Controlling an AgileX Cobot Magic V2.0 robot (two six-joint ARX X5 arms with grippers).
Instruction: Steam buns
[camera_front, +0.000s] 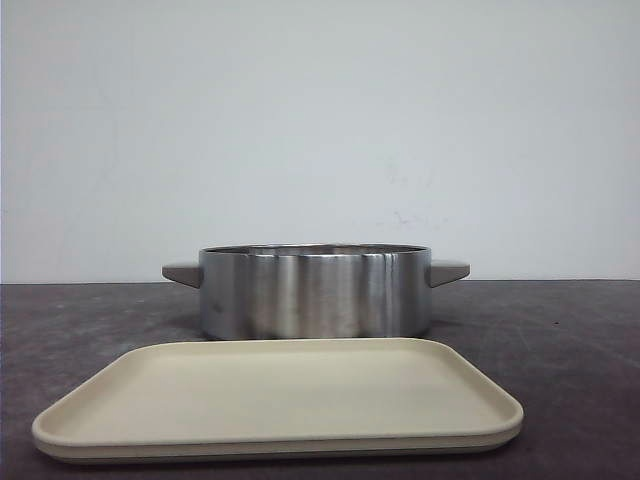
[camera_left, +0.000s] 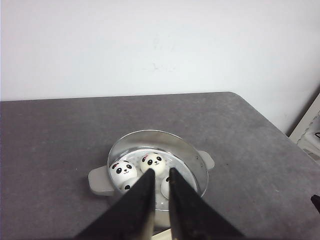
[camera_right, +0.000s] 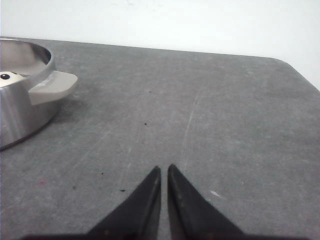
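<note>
Four white dome-shaped panda-face buns (camera_left: 150, 162) sit inside the round stainless-steel steamer pot (camera_left: 195, 172) with grey side handles; two faces read clearly in the left wrist view, the other two are half hidden behind the black fingers. In the front view the pot's wall (camera_front: 315, 292) hides the buns fully. The flat beige rectangular plastic tray (camera_front: 280, 395) lies just in front of the pot, on the robot's side, with nothing on it.

Key relation: the left gripper (camera_left: 160, 175) is above the pot, tips pointing mostly forward, buns well below and ahead of the tips. Its fingers are nearly together with a thin gap and grip nothing. The right gripper (camera_right: 164, 171) is off to the pot's right, over bare dark grey tabletop (camera_right: 210, 115), with only the pot's right handle (camera_right: 52, 85) and a sliver of one bun at the edge of its view. Its fingers are also drawn almost closed, holding nothing.

Judgement: loading looks finished, all buns in the pot, tray cleared. Left arm is no nearer to pot and buns than right arm. Buns are round, no long axis to line up with. No lid visible in any view, so a covering step can't be confirmed.
</note>
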